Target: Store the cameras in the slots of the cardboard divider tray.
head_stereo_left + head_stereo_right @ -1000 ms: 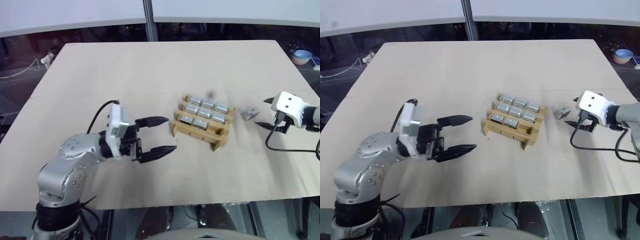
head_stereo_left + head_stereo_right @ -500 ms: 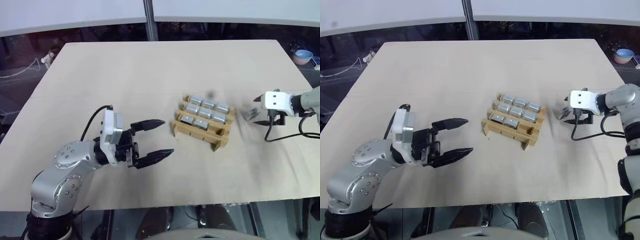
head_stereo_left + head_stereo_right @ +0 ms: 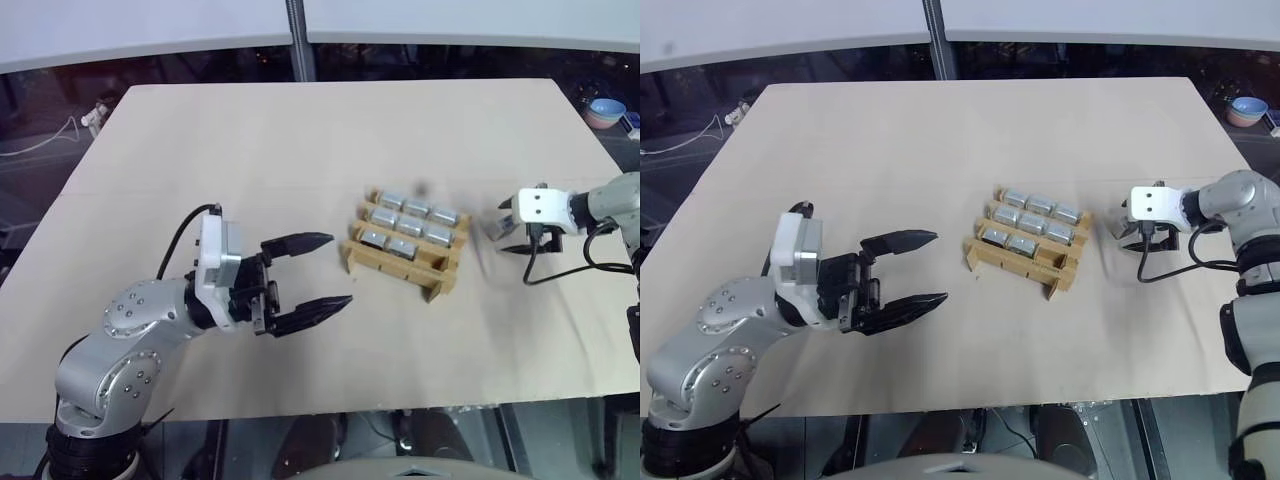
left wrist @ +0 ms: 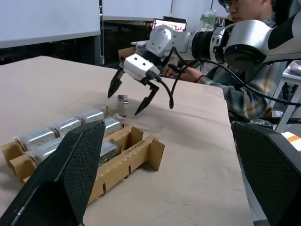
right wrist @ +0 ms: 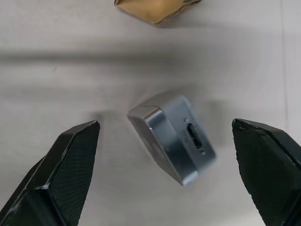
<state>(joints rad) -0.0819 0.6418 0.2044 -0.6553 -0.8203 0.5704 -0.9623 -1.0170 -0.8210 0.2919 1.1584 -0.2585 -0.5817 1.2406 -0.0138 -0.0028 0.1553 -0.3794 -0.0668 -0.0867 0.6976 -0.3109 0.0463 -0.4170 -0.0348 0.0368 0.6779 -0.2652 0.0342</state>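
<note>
With eight slots of the tray (image 3: 408, 243) seemingly filled (the front-right one looks empty, though it is hard to be sure), one loose camera (image 5: 175, 136) remains on the table (image 3: 300, 150) just right of the tray. It is a small silver block with a port facing up, between the right gripper's (image 4: 130, 94) spread fingers, not yet pinched. Left gripper (image 3: 312, 284) hovers left of the tray, fingers spread, empty.

A line of small dark print runs along the outer wall of the cardboard divider tray (image 4: 123, 159), on the strip facing the left wrist view, but the letters are too small to read. No other text, label, brand or number can be read anywhere.
</note>
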